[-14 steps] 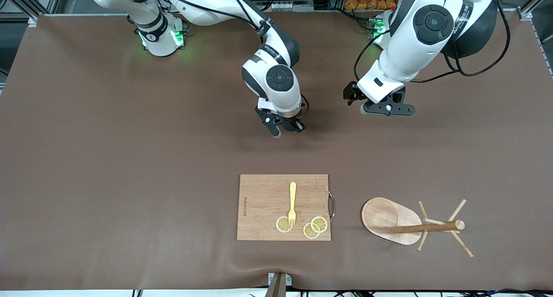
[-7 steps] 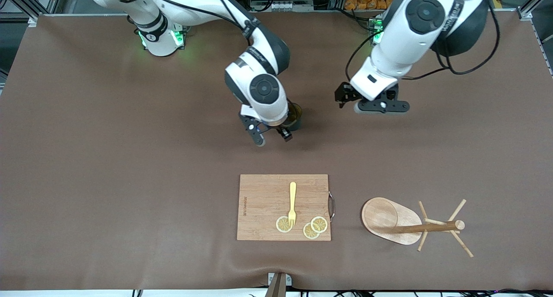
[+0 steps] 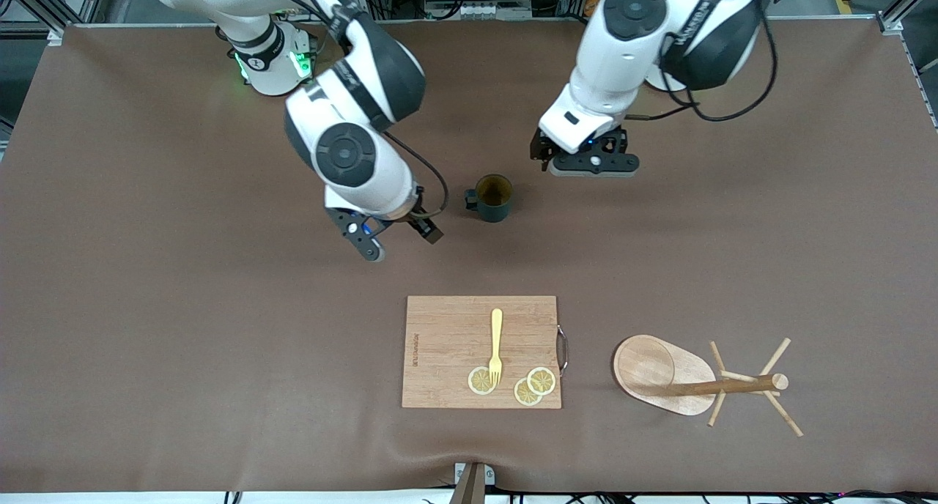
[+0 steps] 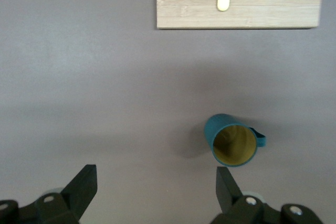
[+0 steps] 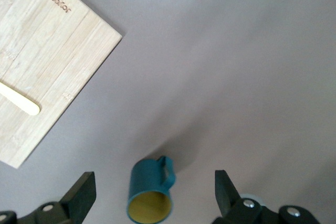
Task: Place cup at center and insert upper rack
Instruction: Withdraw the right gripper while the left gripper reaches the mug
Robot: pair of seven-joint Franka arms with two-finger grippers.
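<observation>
Both claws gape empty: right gripper (image 3: 392, 240) beside the upright dark teal mug (image 3: 493, 198) at mid-table, while the standing light wooden mug tree (image 3: 700, 385), pole pointing up, lies likelier within the left gripper (image 3: 591, 168)'s reach.

One marking is noted: a line of brown lettering printed along one short edge of the wooden cutting board (image 5: 50, 61), visible in the right wrist and front views. Its characters cannot be read with certainty. No other legible text is found.
</observation>
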